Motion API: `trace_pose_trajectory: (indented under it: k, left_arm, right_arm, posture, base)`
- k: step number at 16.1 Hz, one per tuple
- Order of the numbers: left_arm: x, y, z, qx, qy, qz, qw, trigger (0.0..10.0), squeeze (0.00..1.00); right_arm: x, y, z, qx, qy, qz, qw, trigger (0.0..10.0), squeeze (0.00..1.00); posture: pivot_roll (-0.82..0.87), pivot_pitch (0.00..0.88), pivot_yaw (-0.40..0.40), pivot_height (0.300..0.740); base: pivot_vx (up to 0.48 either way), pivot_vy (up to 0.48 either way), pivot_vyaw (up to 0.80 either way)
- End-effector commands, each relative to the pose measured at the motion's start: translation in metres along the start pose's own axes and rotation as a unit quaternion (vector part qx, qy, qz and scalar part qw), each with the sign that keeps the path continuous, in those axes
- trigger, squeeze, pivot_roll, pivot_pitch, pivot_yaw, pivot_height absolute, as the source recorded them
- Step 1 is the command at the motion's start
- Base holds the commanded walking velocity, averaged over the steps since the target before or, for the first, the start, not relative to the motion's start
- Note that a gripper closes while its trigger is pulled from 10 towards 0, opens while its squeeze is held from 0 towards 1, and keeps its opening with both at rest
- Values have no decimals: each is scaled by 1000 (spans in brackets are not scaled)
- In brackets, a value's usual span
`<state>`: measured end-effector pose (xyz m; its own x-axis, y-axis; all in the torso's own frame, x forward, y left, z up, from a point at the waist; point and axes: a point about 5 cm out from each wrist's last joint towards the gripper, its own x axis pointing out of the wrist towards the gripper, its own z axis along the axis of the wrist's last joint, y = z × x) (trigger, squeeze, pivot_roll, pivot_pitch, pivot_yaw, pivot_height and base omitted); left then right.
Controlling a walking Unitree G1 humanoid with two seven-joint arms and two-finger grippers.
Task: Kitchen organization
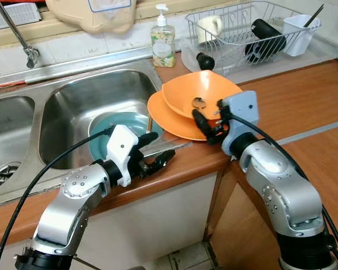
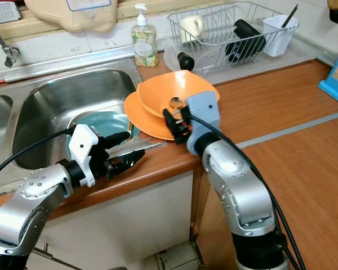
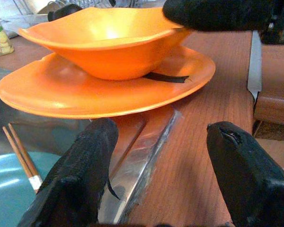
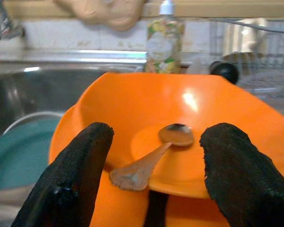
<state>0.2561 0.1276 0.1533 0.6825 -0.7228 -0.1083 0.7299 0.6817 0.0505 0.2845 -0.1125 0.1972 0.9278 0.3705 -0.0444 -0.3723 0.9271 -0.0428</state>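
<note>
Orange bowl (image 1: 205,90) is sitting tilted on an orange plate (image 1: 169,115), on the wooden counter (image 1: 293,107) just right of the sink (image 1: 96,107). Both are plain glossy orange; the bowl's rim is wavy, almost squared. The plate's left edge is overhanging the sink rim.

A spoon (image 4: 154,158) is lying inside the bowl, brownish metal, its long axis running diagonally: bowl end up toward the middle of the dish, handle end pointing down toward the near rim and the right gripper (image 1: 208,126).

Right gripper is hovering at the bowl's near rim, fingers spread apart, one either side of the spoon handle in the right wrist view, grasping nothing. One fingertip (image 3: 213,14) is showing over the bowl's rim in the left wrist view.

Left gripper (image 1: 155,152) is resting low at the counter edge beside the sink, pointing toward the plate, fingers parted and holding nothing. A flat shiny metal strip (image 3: 142,165) is lying between them, running lengthwise toward the plate's underside.

In the sink: a teal plate (image 1: 121,126) with a pair of chopsticks (image 3: 21,156) lying across it.

Behind: soap bottle (image 1: 163,42) standing at the wall, wire dish rack (image 1: 242,31) holding a cup (image 1: 209,26), a black cylinder (image 1: 266,36) and a white utensil holder (image 1: 299,31). Faucet (image 1: 19,34) is standing at back left.
</note>
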Motion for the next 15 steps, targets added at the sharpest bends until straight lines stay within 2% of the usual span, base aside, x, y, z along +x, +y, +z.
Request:
trace_pose_trajectory:
  k: [1, 8, 9, 10, 11, 12, 13, 15]
  left_arm:
    - [-4, 1, 1, 8, 3, 9, 1000, 10000, 0]
    - [-3, -1, -1, 8, 3, 11, 1000, 10000, 0]
    - [-3, -1, 0, 10, 1, 14, 1000, 10000, 0]
    - [-2, -1, 0, 11, 0, 15, 1000, 10000, 0]
    - [-3, -1, 0, 11, 0, 15, 1000, 10000, 0]
    - [-2, -1, 0, 11, 0, 16, 1000, 10000, 0]
    - [-2, -1, 1, 12, 0, 16, 1000, 10000, 0]
    - [-2, -1, 1, 13, -1, 16, 1000, 10000, 0]
  right_arm:
    - [-5, -6, 2, 20, -6, -9, 1000, 10000, 0]
    - [-16, -15, -5, 29, 12, -26, 999, 10000, 0]
    - [-15, -13, -4, 44, 7, -19, 999, 6627, 0]
    - [-15, -12, -4, 47, 6, -17, 999, 6627, 0]
    - [-14, -10, -3, 51, 4, -13, 999, 3098, 0]
    - [-13, -8, -3, 56, 4, -8, 998, 627, 0]
    - [-13, -6, -4, 60, 7, -5, 998, 0, 0]
    - [-12, -5, -5, 68, 10, -6, 998, 0, 0]
  posture:
    - [-17, 0, 117, 740]
    - [-20, 0, 115, 740]
    - [-19, 0, 114, 740]
    - [-19, 0, 114, 740]
    - [-19, 0, 114, 740]
    - [-17, 0, 113, 740]
    - [-17, 0, 113, 740]
    - [-16, 0, 113, 740]
  base:
    - [0, 0, 0]
    - [0, 0, 0]
    - [0, 0, 0]
    - [0, 0, 0]
    - [0, 0, 0]
    - [0, 0, 0]
    - [0, 0, 0]
    - [0, 0, 0]
